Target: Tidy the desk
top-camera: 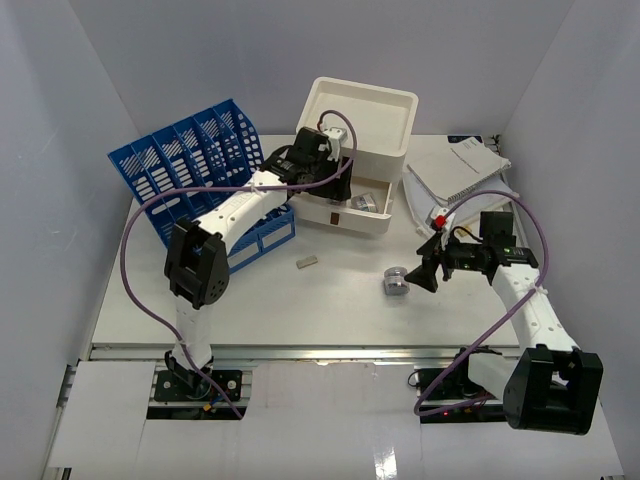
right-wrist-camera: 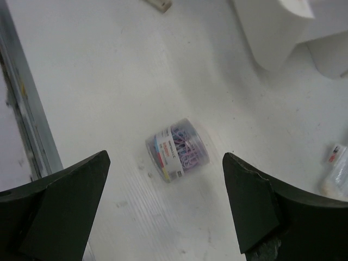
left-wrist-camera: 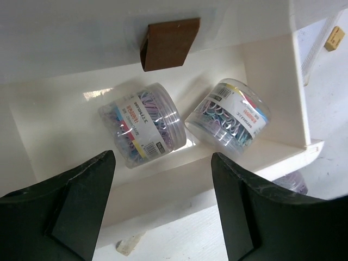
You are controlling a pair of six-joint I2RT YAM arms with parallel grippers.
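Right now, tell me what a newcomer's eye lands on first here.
The bright blue file rack at the far left of the desk stands out most. Behind centre, a cream drawer box holds two clear tubs of paper clips in its open drawer. A third tub lies on the desk before the open right pincer.

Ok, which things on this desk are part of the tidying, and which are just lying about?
In the job, it seems: desk; loose clip jar under the open right gripper; two clip jars in the open drawer below the open left gripper.
Lying about: blue file rack; paper stack; small tan block.
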